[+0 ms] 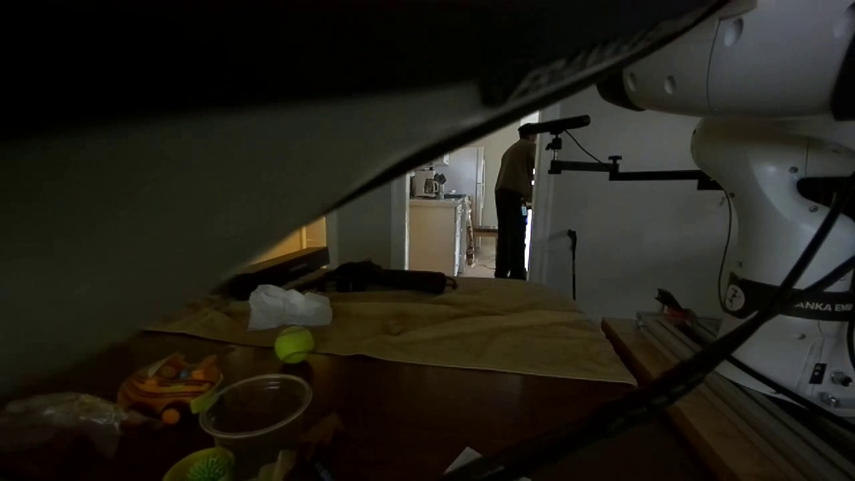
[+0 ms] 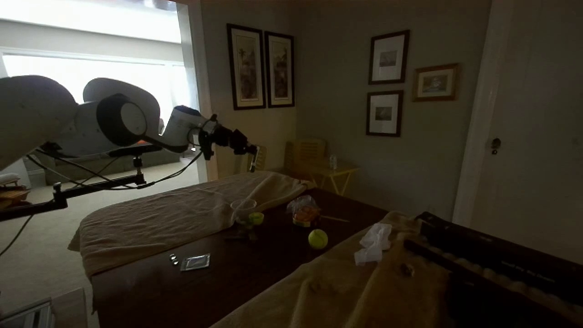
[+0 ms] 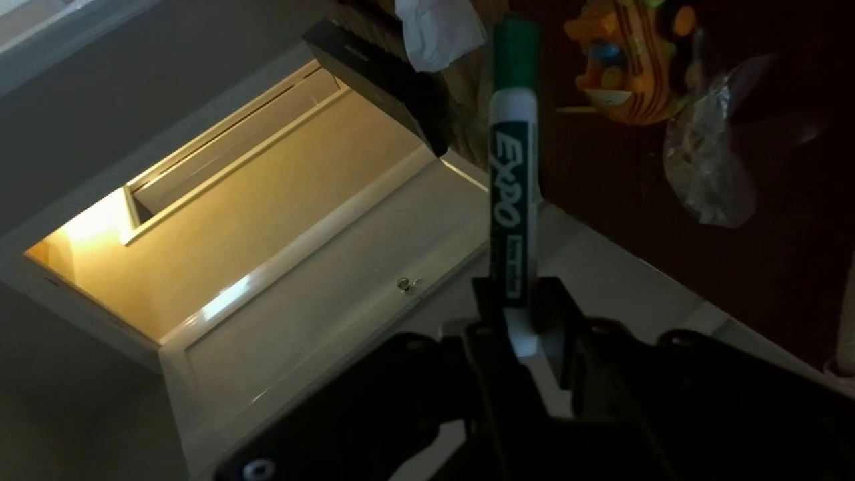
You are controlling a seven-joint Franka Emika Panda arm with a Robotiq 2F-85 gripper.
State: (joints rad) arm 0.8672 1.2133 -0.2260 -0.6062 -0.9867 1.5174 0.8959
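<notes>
In the wrist view, the gripper [image 3: 521, 304] pinches a green-and-white Expo marker [image 3: 513, 214] near its white end, its jaws pressed against both sides; the green cap [image 3: 515, 57] points toward the top of the view. Past the marker, an orange striped toy [image 3: 634, 73] and a clear plastic bag [image 3: 711, 167] lie next to each other on the dark desk [image 3: 788, 267], while a crumpled white tissue [image 3: 441, 37] and a long black box [image 3: 374, 70] show on the opposite side of the cap.

In an exterior view, the arm [image 2: 123, 120] stretches in from the left of the view, and the gripper holds the marker clear of the desk, tilted steeply downward. A clear cup [image 2: 243, 207] stands beside a small yellow-green bowl [image 2: 256, 219]; a tennis ball [image 2: 318, 238] lies between the toy and a brown cloth [image 2: 314, 291] that carries the tissue.

In an exterior view, a blurred section of the arm crosses close to the camera. The tennis ball sits beside the cloth's edge, the cup just beside the toy, and a spiky green thing [image 1: 208, 469] shows in the bowl. A person [image 1: 513, 200] stands in the background.
</notes>
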